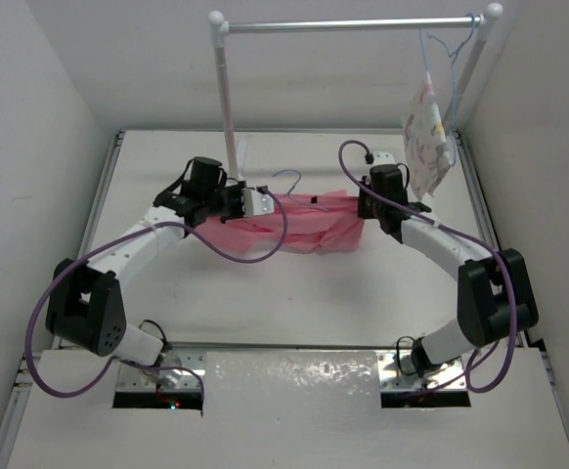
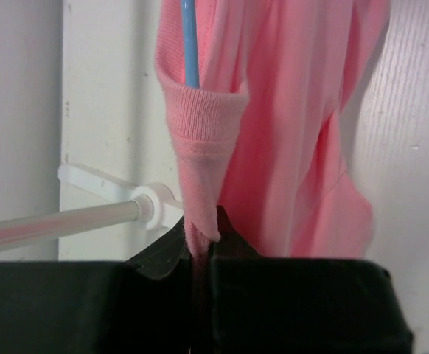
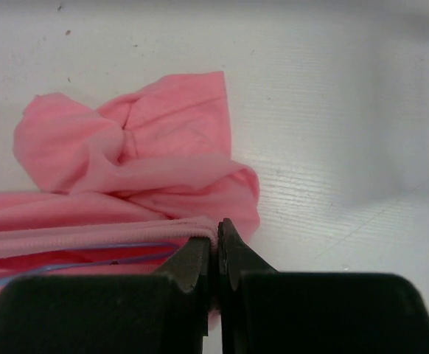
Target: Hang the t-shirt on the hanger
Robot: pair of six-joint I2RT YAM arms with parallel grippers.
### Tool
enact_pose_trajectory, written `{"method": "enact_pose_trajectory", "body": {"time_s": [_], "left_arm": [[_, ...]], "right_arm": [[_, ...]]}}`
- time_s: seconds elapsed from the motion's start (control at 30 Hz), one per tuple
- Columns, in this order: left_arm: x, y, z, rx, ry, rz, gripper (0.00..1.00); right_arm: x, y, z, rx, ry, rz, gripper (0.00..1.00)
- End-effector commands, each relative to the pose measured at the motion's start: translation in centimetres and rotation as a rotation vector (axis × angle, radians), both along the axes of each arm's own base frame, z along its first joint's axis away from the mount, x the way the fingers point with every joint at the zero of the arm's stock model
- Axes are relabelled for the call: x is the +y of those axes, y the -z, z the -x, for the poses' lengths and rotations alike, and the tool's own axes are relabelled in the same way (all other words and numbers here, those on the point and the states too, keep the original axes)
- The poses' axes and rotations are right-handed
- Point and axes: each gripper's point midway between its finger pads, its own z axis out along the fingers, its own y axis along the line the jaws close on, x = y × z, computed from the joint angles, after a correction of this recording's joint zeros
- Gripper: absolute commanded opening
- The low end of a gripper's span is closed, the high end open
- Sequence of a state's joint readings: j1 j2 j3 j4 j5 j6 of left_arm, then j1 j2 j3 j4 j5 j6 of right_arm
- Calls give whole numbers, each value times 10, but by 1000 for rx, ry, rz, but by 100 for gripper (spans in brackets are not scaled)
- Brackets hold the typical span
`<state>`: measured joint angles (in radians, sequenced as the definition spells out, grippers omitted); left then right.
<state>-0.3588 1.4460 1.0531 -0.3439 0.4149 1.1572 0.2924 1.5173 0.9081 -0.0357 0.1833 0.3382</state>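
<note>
The salmon-pink t-shirt (image 1: 299, 227) is stretched between my two grippers above the table's far middle. My left gripper (image 1: 249, 203) is shut on its ribbed edge (image 2: 200, 122). My right gripper (image 1: 365, 203) is shut on the ribbed edge at the other side (image 3: 126, 234). The pale-blue wire hanger (image 1: 289, 176) shows its hook above the shirt. Its wire runs into the shirt opening in the left wrist view (image 2: 190, 44) and lies inside the cloth in the right wrist view (image 3: 74, 262).
A white rail stand (image 1: 228, 98) rises behind the left gripper, with its bar (image 1: 353, 24) across the back. A white printed garment (image 1: 427, 132) hangs on another hanger at the bar's right end. White walls close in on both sides.
</note>
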Motion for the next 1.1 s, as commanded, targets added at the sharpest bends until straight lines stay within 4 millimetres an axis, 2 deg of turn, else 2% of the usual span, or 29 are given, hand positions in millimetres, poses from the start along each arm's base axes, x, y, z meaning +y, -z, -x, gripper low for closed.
{"method": "enact_pose_trajectory", "body": {"time_s": [0.0, 0.17, 0.23, 0.4, 0.5, 0.6, 0.67, 0.7, 0.73, 0.77, 0.83, 0.87, 0.97, 1.07], "left_arm": [[21, -24, -6, -9, -60, 1, 0], [44, 1, -15, -34, -133, -120, 0], [51, 6, -19, -42, -168, -144, 0], [54, 19, -25, -25, -183, -170, 0], [55, 22, -25, -18, -190, -180, 0], [54, 26, -27, -14, -197, -188, 0], [47, 17, -35, -26, -230, -138, 0], [42, 17, -37, -11, -238, -108, 0], [37, 13, -38, 7, -257, -59, 0], [25, 6, -38, 23, -230, -1, 0], [13, 3, -28, 56, -170, 45, 0], [2, -2, -21, 73, -120, 89, 0], [-15, -6, -5, 121, -53, 140, 0], [-28, -12, 8, 160, 1, 196, 0]], "right_arm": [[-62, 3, 0, 12, 162, 182, 0], [-85, 7, 3, 27, 208, 126, 0], [-92, 6, 5, 31, 225, 156, 0], [-104, -1, 8, 25, 256, 218, 0], [-99, -9, 7, -17, 238, 232, 0], [-78, -21, 5, -58, 183, 319, 0], [-63, -27, 0, -68, 123, 359, 0], [-43, -28, -1, -78, 54, 333, 0], [-33, -29, -3, -87, 16, 304, 0], [-13, -33, -5, -111, -60, 235, 0], [6, -40, -6, -146, -135, 167, 0], [17, -51, -9, -196, -174, 124, 0], [49, -67, -4, -252, -338, 55, 0], [70, -74, 5, -273, -487, 36, 8]]}}
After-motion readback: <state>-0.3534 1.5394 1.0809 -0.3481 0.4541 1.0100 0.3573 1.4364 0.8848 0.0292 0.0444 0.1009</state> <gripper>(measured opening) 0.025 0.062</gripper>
